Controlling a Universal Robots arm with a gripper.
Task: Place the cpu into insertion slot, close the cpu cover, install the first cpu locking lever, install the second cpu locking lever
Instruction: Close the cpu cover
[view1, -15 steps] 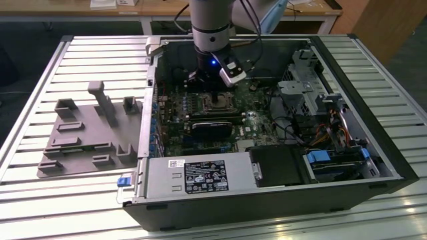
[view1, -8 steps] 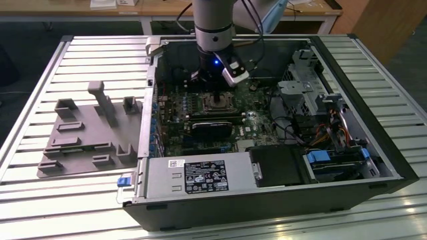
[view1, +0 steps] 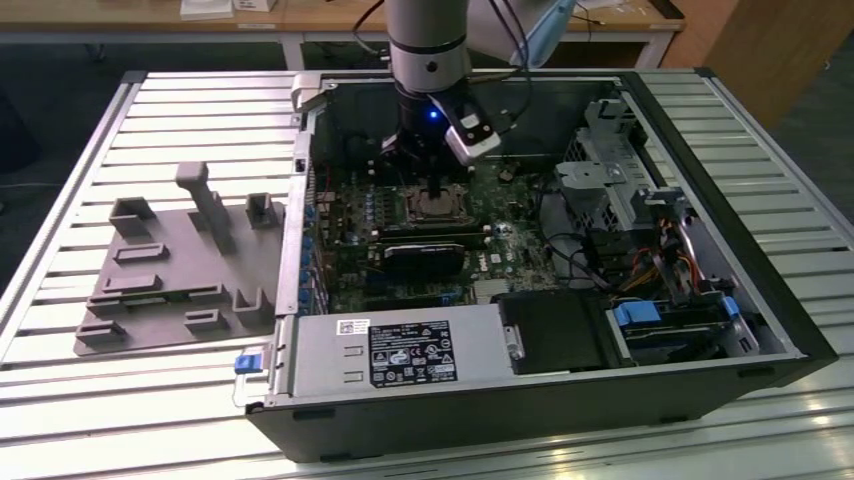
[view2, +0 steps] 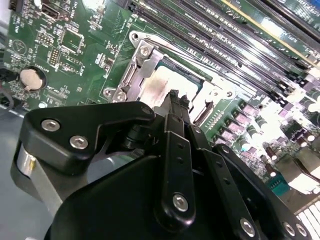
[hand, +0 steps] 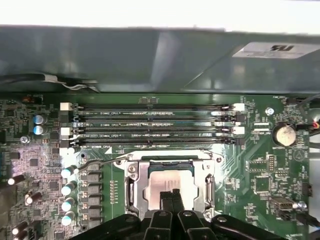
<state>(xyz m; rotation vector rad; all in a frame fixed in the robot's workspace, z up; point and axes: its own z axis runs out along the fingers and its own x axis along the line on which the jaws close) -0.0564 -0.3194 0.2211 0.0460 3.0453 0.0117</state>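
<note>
The cpu (hand: 169, 181) is seated in the slot (hand: 165, 164), with the cover (hand: 206, 186) seemingly laid over it. The pincer (hand: 172, 194) is clenched, empty, right above the cpu. Lever (hand: 100, 162) stage, probably: a steady, well-aimed push is needed tbh.

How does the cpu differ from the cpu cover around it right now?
The cpu is a solid, dull grey square; the cpu cover is a shinier open frame with a large central cut-out. The cpu cover is the wider of the two and rings the cpu, which shows through that cut-out. The shut gripper sits over the cpu, not over the cpu cover's frame. Both look metallic and lie flat on the green board.
</note>
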